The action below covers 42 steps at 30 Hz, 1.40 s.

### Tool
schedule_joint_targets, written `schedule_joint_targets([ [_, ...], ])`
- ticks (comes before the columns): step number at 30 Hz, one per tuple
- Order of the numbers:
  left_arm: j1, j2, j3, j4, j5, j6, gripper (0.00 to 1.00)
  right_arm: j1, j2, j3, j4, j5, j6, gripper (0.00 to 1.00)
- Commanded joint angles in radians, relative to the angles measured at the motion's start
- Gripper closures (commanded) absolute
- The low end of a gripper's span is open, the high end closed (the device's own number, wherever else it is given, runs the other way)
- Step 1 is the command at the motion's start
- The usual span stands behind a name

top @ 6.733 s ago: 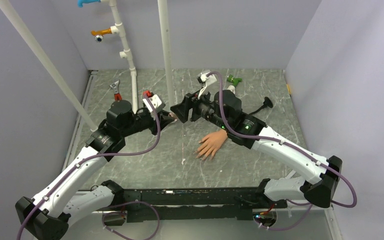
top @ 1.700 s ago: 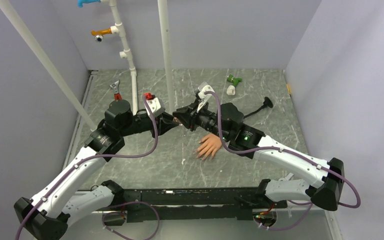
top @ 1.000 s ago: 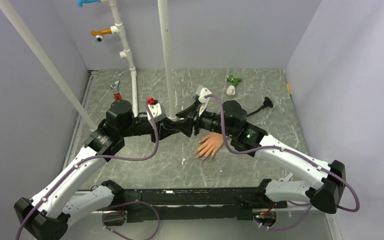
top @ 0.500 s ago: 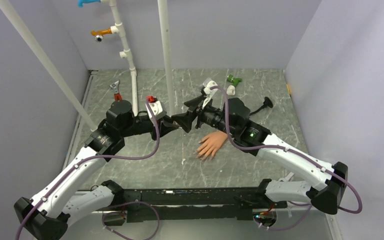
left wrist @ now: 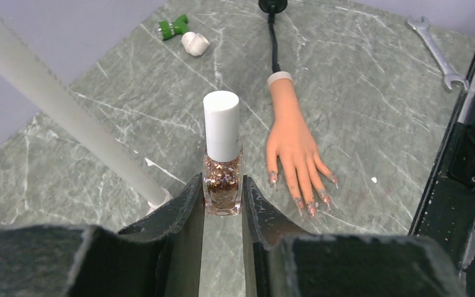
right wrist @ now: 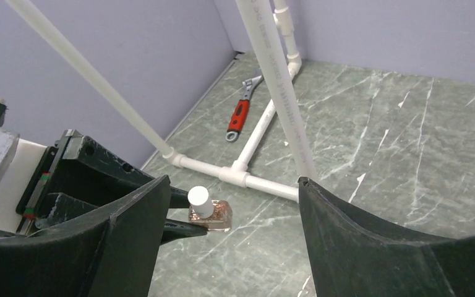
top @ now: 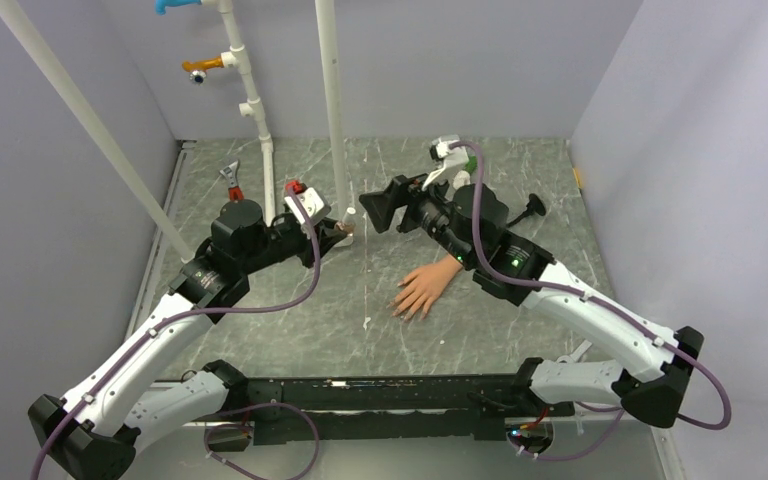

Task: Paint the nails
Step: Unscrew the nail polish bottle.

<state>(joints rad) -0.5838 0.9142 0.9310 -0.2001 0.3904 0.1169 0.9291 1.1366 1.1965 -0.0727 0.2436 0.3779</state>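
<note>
Left fingers [left wrist: 193, 195] clamp the polish bottle [left wrist: 222, 182]; right fingers [right wrist: 139, 213] gape empty. Grip the cap [left wrist: 221, 127] off-centre and you'll wrench the bottle loose.

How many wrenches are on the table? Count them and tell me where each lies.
2. A red-handled wrench lies by the left wall, beside the white pipe; a silver wrench lies front right. Others may be hidden.

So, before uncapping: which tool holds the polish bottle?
The left tool, shut on the white-capped glitter bottle; the right tool stands open, gripping nothing.
</note>
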Motion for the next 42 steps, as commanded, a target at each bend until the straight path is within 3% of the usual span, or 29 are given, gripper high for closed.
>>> schedule_joint_targets([
  [1, -0.002, -0.004, 0.017, 0.035, -0.059, 0.011, 1.00, 0.003, 0.048, 0.091, -0.058, -0.003, 0.050, 0.23],
  [3, -0.001, -0.003, 0.018, 0.029, -0.072, 0.022, 1.00, 0.001, 0.075, 0.130, -0.090, -0.030, 0.050, 0.23],
  [8, -0.005, 0.004, 0.022, 0.015, -0.083, 0.043, 1.00, -0.011, 0.107, 0.168, -0.133, -0.125, 0.039, 0.00],
  [17, -0.013, 0.000, 0.017, 0.017, -0.085, 0.053, 1.00, -0.056, 0.152, 0.143, -0.086, -0.225, 0.116, 0.00],
  [26, -0.027, -0.003, 0.011, 0.015, -0.116, 0.070, 1.00, -0.141, 0.164, 0.182, -0.142, -0.330, 0.185, 0.00],
  [35, -0.036, 0.007, 0.015, 0.007, -0.151, 0.072, 1.00, -0.151, 0.269, 0.315, -0.299, -0.406, 0.187, 0.29],
  [42, -0.048, 0.014, 0.017, 0.002, -0.184, 0.078, 1.00, -0.150, 0.299, 0.314, -0.281, -0.487, 0.179, 0.38],
])
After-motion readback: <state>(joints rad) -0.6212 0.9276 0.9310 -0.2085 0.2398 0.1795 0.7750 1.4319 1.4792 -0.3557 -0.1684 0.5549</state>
